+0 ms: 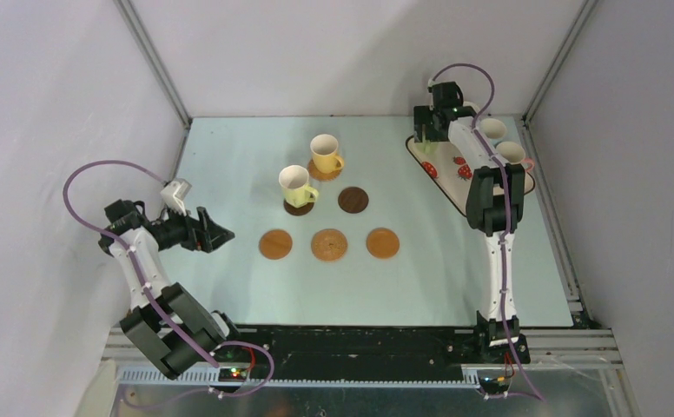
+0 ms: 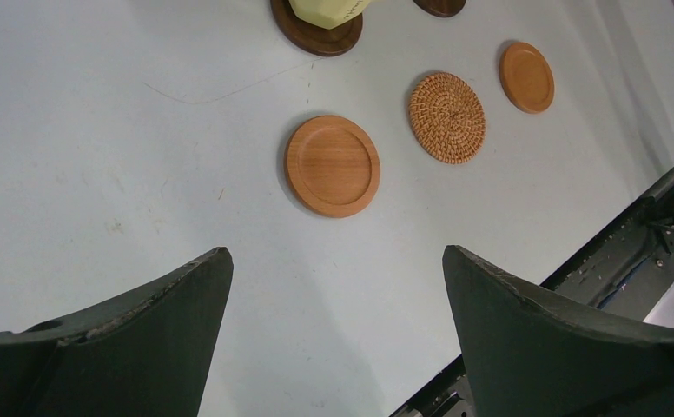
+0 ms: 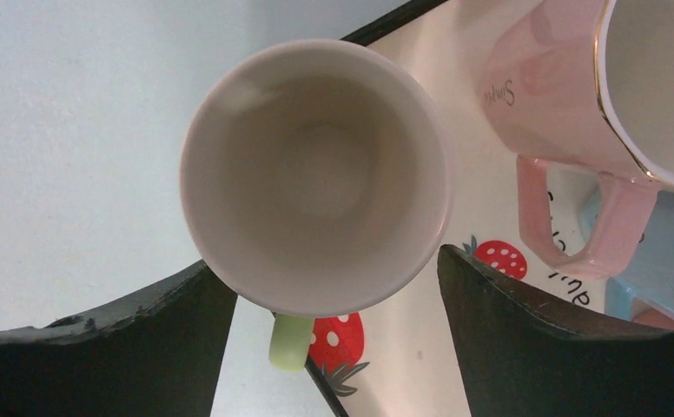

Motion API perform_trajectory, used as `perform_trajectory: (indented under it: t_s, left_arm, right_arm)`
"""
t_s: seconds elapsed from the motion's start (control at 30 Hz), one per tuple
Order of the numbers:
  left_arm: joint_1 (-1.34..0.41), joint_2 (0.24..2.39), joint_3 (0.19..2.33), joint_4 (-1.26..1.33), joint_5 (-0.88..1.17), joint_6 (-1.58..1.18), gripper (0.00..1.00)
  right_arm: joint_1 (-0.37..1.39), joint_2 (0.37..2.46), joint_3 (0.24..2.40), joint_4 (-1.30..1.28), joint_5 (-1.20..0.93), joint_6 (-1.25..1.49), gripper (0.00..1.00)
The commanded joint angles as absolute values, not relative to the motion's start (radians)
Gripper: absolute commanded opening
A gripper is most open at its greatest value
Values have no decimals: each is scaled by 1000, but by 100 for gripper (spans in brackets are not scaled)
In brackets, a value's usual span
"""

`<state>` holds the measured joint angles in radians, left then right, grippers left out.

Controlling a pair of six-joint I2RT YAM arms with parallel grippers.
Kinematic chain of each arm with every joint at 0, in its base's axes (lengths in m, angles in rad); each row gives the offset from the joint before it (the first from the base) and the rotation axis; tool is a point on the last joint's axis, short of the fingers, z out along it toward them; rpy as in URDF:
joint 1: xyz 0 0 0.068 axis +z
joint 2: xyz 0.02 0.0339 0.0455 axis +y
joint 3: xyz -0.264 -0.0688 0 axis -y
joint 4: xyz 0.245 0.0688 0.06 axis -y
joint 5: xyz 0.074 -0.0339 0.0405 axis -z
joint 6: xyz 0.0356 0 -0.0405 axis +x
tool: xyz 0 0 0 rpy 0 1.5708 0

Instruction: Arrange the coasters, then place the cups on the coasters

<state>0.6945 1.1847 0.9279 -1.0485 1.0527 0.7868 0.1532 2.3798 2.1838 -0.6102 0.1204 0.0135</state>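
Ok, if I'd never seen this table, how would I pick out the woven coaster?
On the pale table, find the row of three orange-tan coasters nearest the robot's bases. The woven coaster is the middle one. The left coaster and right coaster beside it are smooth wood with raised rims; it alone has a basket-like weave.

The top external view looks down from above and behind the arm bases, far enough back to take in the whole desk [image 1: 229, 174]. The left wrist view looks down at a slant, fairly near, on the orange-tan coasters [image 2: 332, 165] that lie mid-desk in the top view. The right wrist view looks straight down, very close, into a pale green cup [image 3: 316, 174] on the strawberry tray [image 3: 481, 208], which the top view shows at the far right.
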Motion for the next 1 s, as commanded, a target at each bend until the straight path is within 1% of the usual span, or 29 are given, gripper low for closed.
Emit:
perform_trajectory:
  t_s: [0.0, 0.1, 0.17, 0.27, 0.3, 0.33, 0.37, 0.4, 0.43, 0.47, 0.5, 0.63, 0.73, 0.87, 0.97]
  left_arm:
    - [704, 1174, 937, -1035, 1066, 785, 98]
    - [704, 1170, 937, -1037, 1066, 784, 98]
    - [705, 1169, 936, -1037, 1067, 785, 98]
    - [704, 1165, 934, -1037, 1066, 784, 98]
    - [703, 1165, 934, -1037, 1067, 784, 98]
    - [704, 1165, 934, -1037, 1067, 785, 98]
    - [704, 1165, 935, -1038, 1068, 785, 98]
    - [704, 1165, 936, -1038, 1068, 785, 98]
    - [703, 1164, 936, -1039, 1067, 785, 98]
    - [703, 1164, 938, -1040, 1067, 785, 98]
    - [704, 1163, 937, -1040, 1068, 786, 98]
    - [704, 1159, 938, -1044, 1068, 787, 98]
    - [704, 1156, 939, -1045, 1070, 789, 98]
    - [704, 1156, 939, -1051, 1071, 793, 98]
    - [704, 1155, 940, -1057, 1074, 799, 98]
  right_arm:
    - [140, 2377, 2177, -610, 141, 3, 86]
    - [135, 2381, 2172, -611, 128, 3, 79]
    - [133, 2381, 2172, -611, 120, 3, 66]
    - [132, 2381, 2173, -612, 108, 3, 54]
    - [131, 2382, 2172, -614, 101, 3, 45]
    - [131, 2379, 2171, -615, 86, 3, 41]
    - [129, 2378, 2171, -619, 80, 2, 31]
    - [128, 2378, 2172, -623, 66, 3, 25]
    - [128, 2375, 2172, -632, 61, -17, 15]
    - [127, 2369, 2171, -636, 50, -22, 10]
    - [128, 2363, 2165, -641, 47, -29, 1]
    - [130, 2294, 2120, -638, 25, -57, 0]
    - [145, 2171, 2063, -614, -13, -86, 0]
    - [186, 2018, 1894, -545, -26, -175, 0]
    - [230, 1891, 1806, -514, -38, -209, 0]
